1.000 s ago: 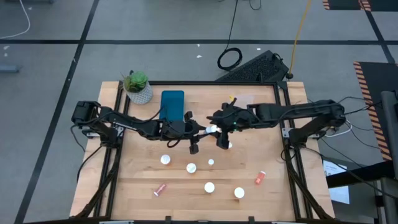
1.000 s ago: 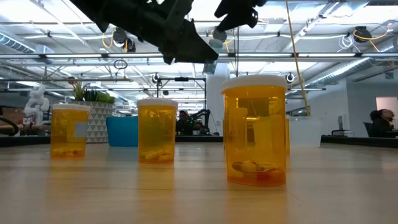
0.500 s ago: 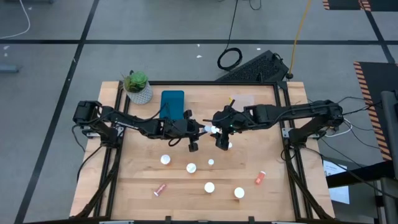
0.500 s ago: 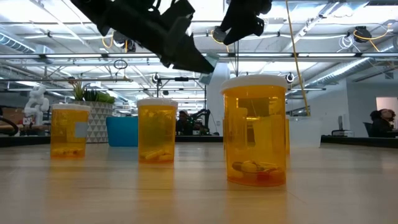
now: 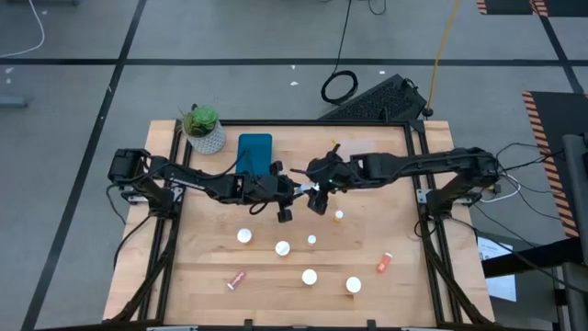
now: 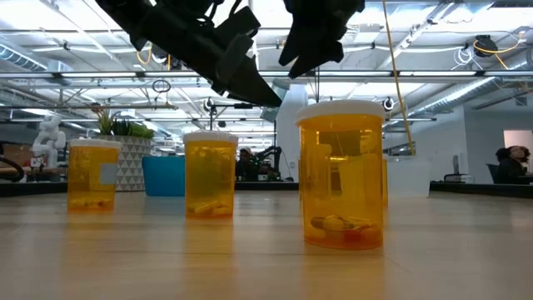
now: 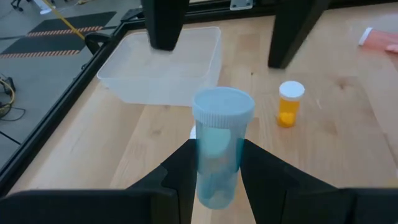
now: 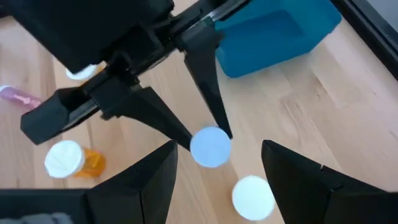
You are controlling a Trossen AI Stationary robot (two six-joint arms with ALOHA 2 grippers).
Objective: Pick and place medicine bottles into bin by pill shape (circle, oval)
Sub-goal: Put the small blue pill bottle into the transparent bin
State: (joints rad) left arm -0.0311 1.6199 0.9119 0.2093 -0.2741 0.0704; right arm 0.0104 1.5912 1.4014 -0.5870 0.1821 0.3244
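My left gripper (image 5: pixel 292 194) is shut on a pale blue medicine bottle (image 7: pixel 219 155) with a round cap (image 8: pixel 210 147), above the table's middle. My right gripper (image 5: pixel 318 197) faces it, open. Its fingers (image 7: pixel 163 25) stand on either side of the cap end and do not touch it. Several white-capped medicine bottles stand on the table nearer the front, among them three (image 5: pixel 243 236) (image 5: pixel 283 247) (image 5: pixel 339 215). A pink one (image 5: pixel 237 280) and an orange one (image 5: pixel 383 264) lie on their sides. The blue bin (image 5: pixel 254 156) sits far left of centre and a clear bin (image 7: pixel 168 68) at the back, right of centre. My left gripper pinches the pale blue bottle's body (image 7: pixel 214 177) between its two fingers, below the cap. The fingers come roughly level from the table's left and lie along the bottle. Its cap end sticks out past the fingertips toward my right gripper. The bottle is lifted clear of the table.
A potted green plant (image 5: pixel 203 129) stands at the far left corner beside the blue bin. In the low view, three amber bottles (image 6: pixel 92 175) (image 6: pixel 210 175) (image 6: pixel 341 175) stand upright on the wood. Bare wood lies along the table's left and right sides.
My right gripper has gone toward the table's left, closer to the bottle in my left gripper, and its open fingers now flank the cap. That has uncovered a white-capped bottle standing on the table below it.
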